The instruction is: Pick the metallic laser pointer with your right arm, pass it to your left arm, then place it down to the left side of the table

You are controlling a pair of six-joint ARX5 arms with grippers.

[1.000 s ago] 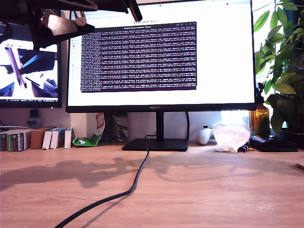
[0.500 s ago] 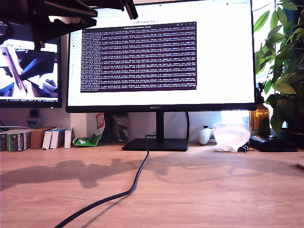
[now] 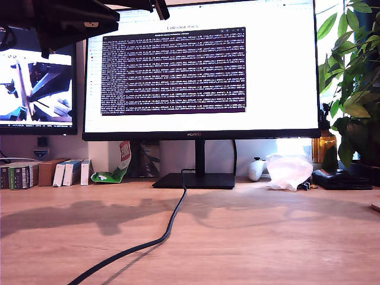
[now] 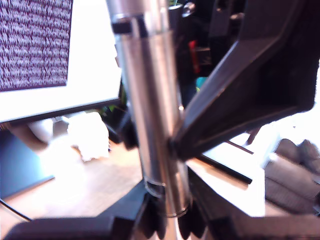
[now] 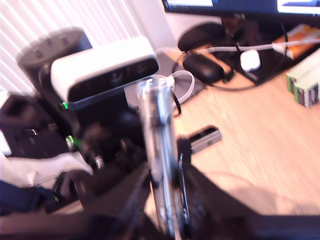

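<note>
Above the table (image 3: 249,237), high over the big monitor (image 3: 202,71) at the exterior view's upper left, a dark arm (image 3: 65,21) fills the corner; from that view alone I cannot tell which arm it is. The metallic laser pointer (image 4: 150,110) is up there off the table, held between both grippers. In the first wrist view it stands as a shiny silver cylinder with a dark ring groove near one end, and my first gripper (image 4: 167,212) has its ridged black fingers (image 4: 150,220) clamped on the lower end. A pointed black finger of the other gripper presses against the pointer's side just above that grip. The lit monitor and a crumpled white plastic bag (image 4: 87,135) lie behind the pointer.

In the second wrist view the pointer (image 5: 160,155) appears again, blurred, rising from my second gripper (image 5: 167,200), whose fingers are closed on it. Just beyond the pointer sits the other arm's wrist with its white-fronted camera (image 5: 102,70) and a small green light. Below, on the table, a small dark bar-shaped object (image 5: 202,140) lies well apart from the pointer.

In the exterior view a black cable (image 3: 160,237) runs from the monitor's stand across the table, and a houseplant (image 3: 350,77) stands beside the monitor on the exterior view's right.
</note>
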